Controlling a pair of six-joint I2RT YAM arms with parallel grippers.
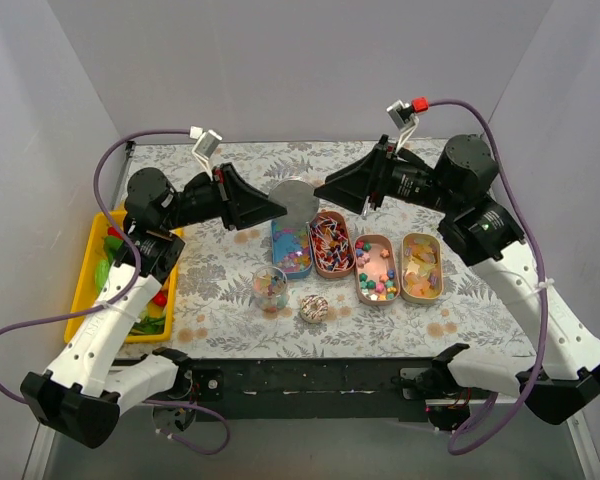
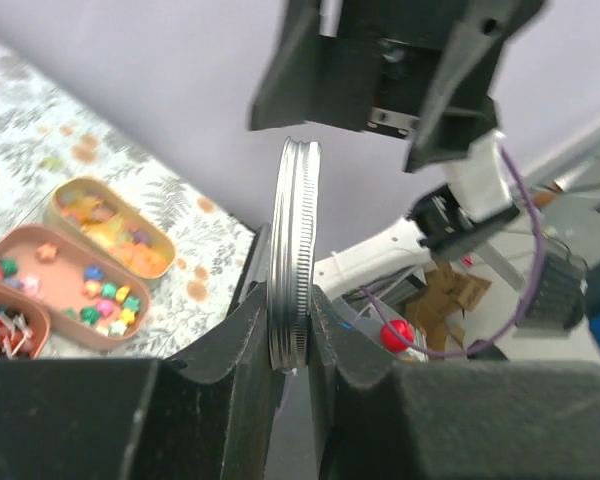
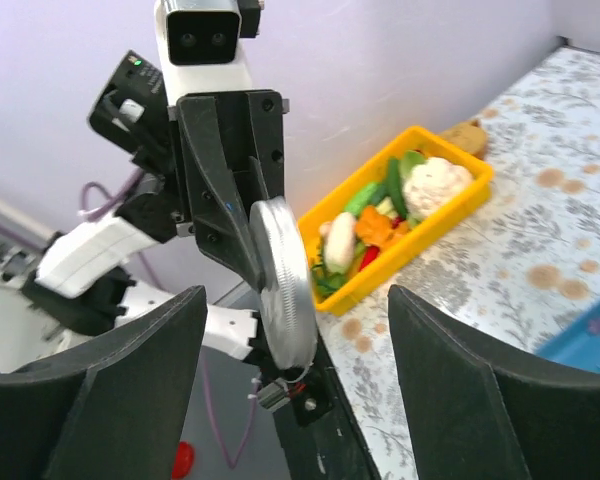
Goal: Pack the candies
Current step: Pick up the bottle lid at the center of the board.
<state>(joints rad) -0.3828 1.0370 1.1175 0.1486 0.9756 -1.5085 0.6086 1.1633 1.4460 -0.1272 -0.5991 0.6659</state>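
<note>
Yellow bin (image 3: 420, 232) of toy vegetables (image 3: 380, 215), oval trays (image 1: 421, 235) of candies (image 1: 376, 275), lid (image 2: 292, 260) gripped

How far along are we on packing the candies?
Done: the glass jar holds some candies. In hand: the left gripper clamps the metal lid on edge in the air; the right gripper has its jaws open, off it. Left: lid onto jar; trays hold plenty more.

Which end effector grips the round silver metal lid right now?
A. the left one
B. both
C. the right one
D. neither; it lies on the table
A: the left end effector pinches the rim of the round silver metal lid between its fingers, while the right end effector stands wide open.
</note>
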